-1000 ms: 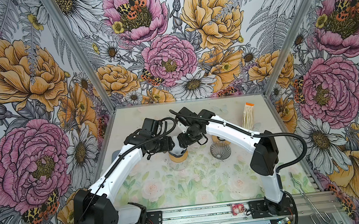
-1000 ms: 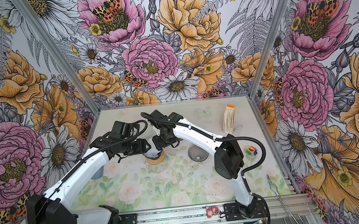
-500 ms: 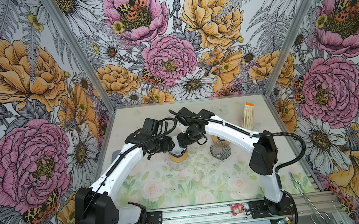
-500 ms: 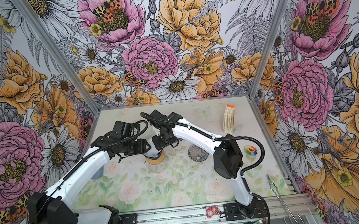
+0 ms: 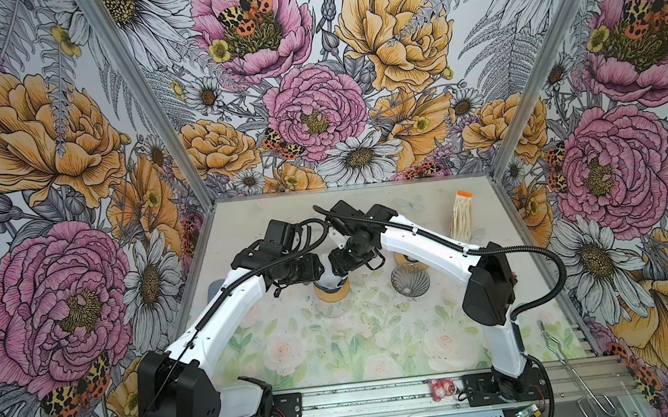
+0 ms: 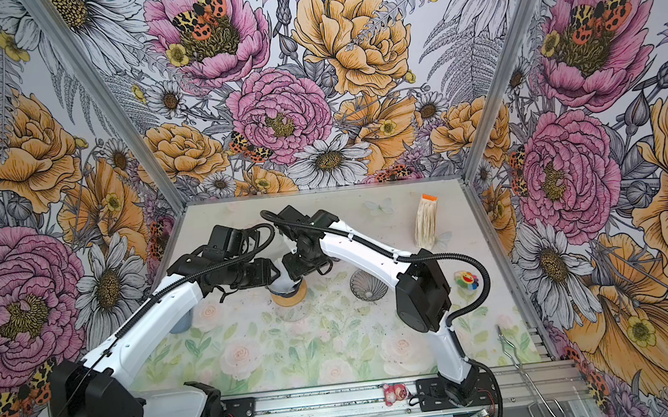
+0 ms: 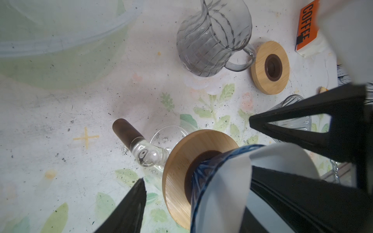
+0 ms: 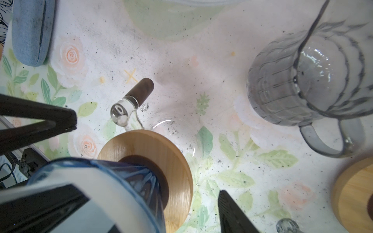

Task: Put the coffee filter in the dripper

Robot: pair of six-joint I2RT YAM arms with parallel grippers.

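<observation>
The filter [image 7: 232, 181] is seen inside the dripper [image 7: 177, 165], mid-worktop [image 7: 80, 100]. Its rim is straddled by the left pincer [image 7: 196, 175] and the right pincer [image 8: 151, 191], both held part open with nothing gripped.

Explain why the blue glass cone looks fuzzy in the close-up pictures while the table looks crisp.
In the left wrist view the dripper and its white filter sit close to the lens, so they blur, while the grey jug farther off is sharp; the right wrist view shows the same; both top views are evenly lit, with soft shadows.
</observation>
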